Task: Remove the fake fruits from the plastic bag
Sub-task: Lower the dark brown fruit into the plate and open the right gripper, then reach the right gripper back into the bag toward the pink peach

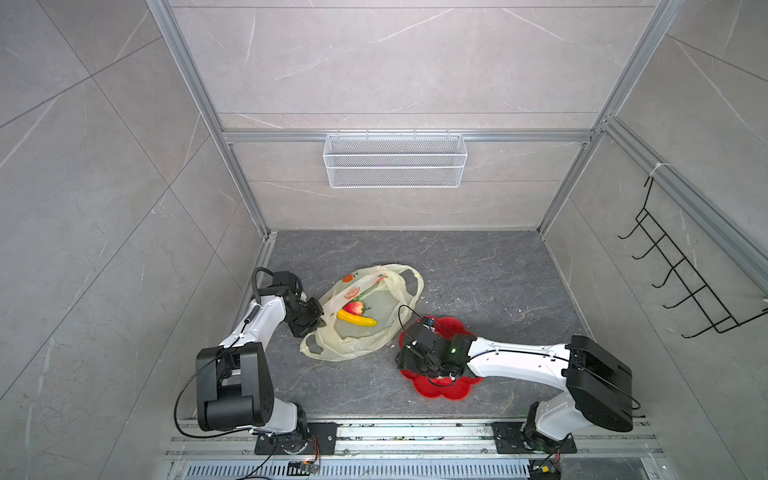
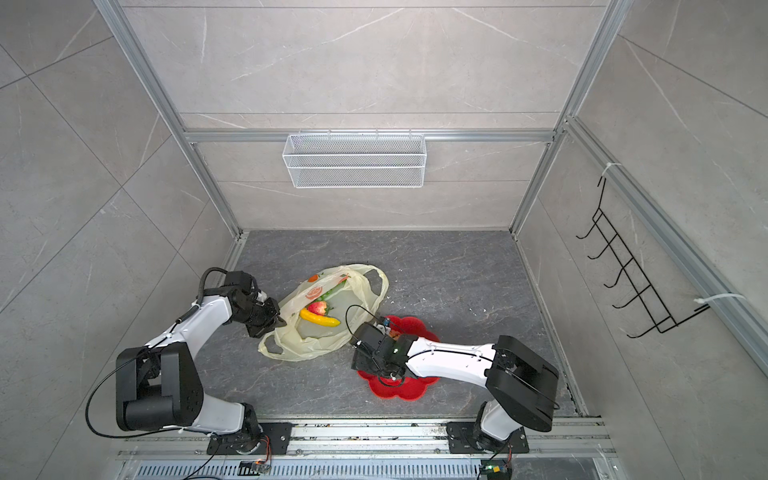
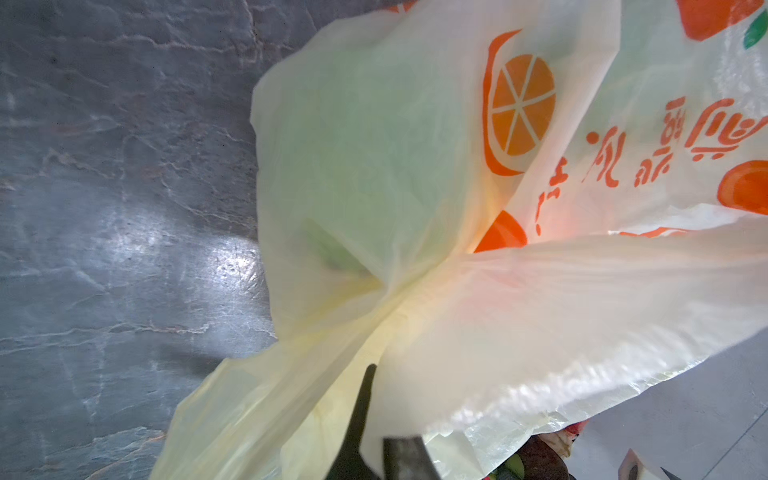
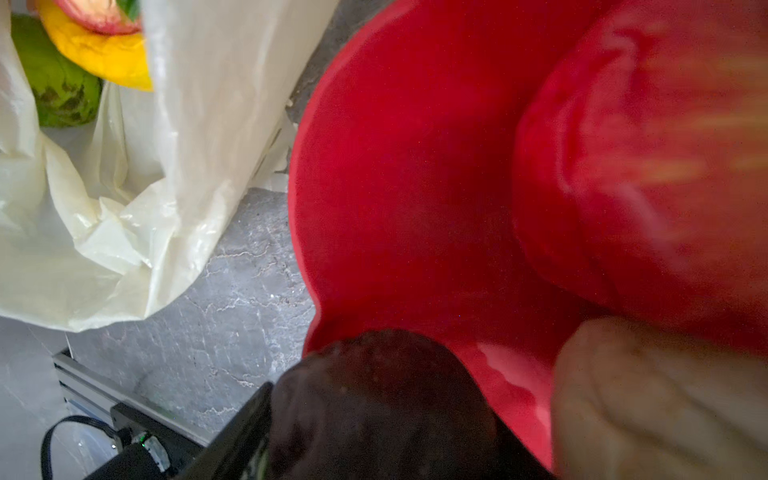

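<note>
The pale-yellow plastic bag (image 1: 361,345) (image 2: 303,349) lies open on the dark floor. A yellow banana (image 1: 356,319) and a red-and-cream fruit show in its mouth, with a green bumpy fruit (image 4: 58,91) beside them. My left gripper (image 1: 313,322) (image 3: 374,436) is shut on the bag's left rim, film pinched between its fingers. My right gripper (image 1: 409,359) (image 4: 382,415) hangs over the red flower-shaped plate (image 1: 446,388). A dark brown fruit (image 4: 374,395) fills its jaws; a finger shows on each side. A red apple (image 4: 644,166) and a cream fruit (image 4: 656,395) rest on the plate.
A white mesh basket (image 1: 395,160) hangs on the back wall. A black hook rack (image 1: 681,282) is on the right wall. Aluminium rails (image 1: 415,432) carrying both arm bases run along the front edge. The bag's right handle (image 1: 409,286) lies near the plate.
</note>
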You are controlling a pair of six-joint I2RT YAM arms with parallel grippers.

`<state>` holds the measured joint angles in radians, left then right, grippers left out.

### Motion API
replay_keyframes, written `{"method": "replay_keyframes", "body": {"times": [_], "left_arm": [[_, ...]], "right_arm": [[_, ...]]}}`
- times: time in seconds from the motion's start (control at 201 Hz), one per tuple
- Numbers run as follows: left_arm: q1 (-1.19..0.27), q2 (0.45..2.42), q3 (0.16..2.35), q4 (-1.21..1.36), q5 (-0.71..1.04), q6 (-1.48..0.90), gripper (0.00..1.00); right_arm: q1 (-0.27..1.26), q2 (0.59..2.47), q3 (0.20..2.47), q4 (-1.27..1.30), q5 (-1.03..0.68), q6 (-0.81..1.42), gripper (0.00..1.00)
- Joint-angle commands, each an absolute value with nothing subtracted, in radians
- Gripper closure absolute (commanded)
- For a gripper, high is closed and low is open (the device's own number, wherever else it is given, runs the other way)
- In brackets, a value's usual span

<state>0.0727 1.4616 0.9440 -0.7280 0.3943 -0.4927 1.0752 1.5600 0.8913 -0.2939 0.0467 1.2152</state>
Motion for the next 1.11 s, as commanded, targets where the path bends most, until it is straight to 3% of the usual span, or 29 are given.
{"method": "replay_keyframes", "body": {"times": [0.0,0.353,0.836,1.1], "left_arm": [[0.078,1.463,0.964,-0.735,0.414,-0.477,0.96],[0.077,1.465,0.964,-0.735,0.413,-0.477,0.96],[0.075,1.457,0.961,-0.722,0.429,-0.480,0.96],[0.061,1.438,0.950,-0.689,0.474,-0.487,0.96]], "right_arm": [[1.082,1.517,0.886,-0.296,0.079,1.250,0.27],[1.089,1.465,0.854,-0.340,0.090,1.261,0.16],[1.144,1.399,0.960,-0.462,0.220,1.106,0.22],[1.071,1.405,1.009,-0.454,0.221,0.864,0.23]]}}
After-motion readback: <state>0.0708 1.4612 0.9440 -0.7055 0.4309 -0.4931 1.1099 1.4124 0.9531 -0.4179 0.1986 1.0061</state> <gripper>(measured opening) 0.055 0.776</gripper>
